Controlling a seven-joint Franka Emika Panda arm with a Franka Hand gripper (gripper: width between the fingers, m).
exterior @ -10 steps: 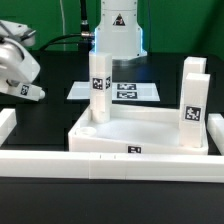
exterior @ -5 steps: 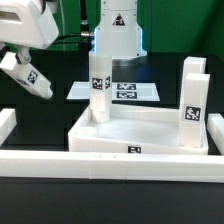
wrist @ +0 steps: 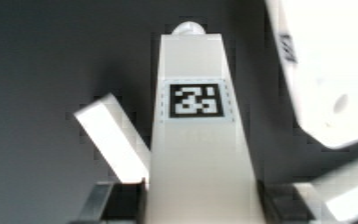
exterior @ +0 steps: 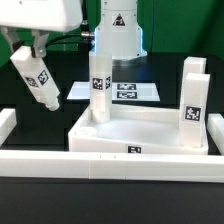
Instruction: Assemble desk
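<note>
Pincer (exterior: 33, 55) pinching a tagged leg (exterior: 37, 80), tilted, now carried in from the exterior view's left toward the desk top (exterior: 145, 130) on the surface. Three legs (exterior: 99, 85) already stand in sockets; this one looks bound for the near-left corner.

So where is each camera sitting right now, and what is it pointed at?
Exterior view: off the arm, low by the table, facing the desk top and the robot base behind; the gripper shows at upper left.
Wrist view: on the wrist, looking along the held leg; finger edges show.
Shared: that tagged leg.
</note>
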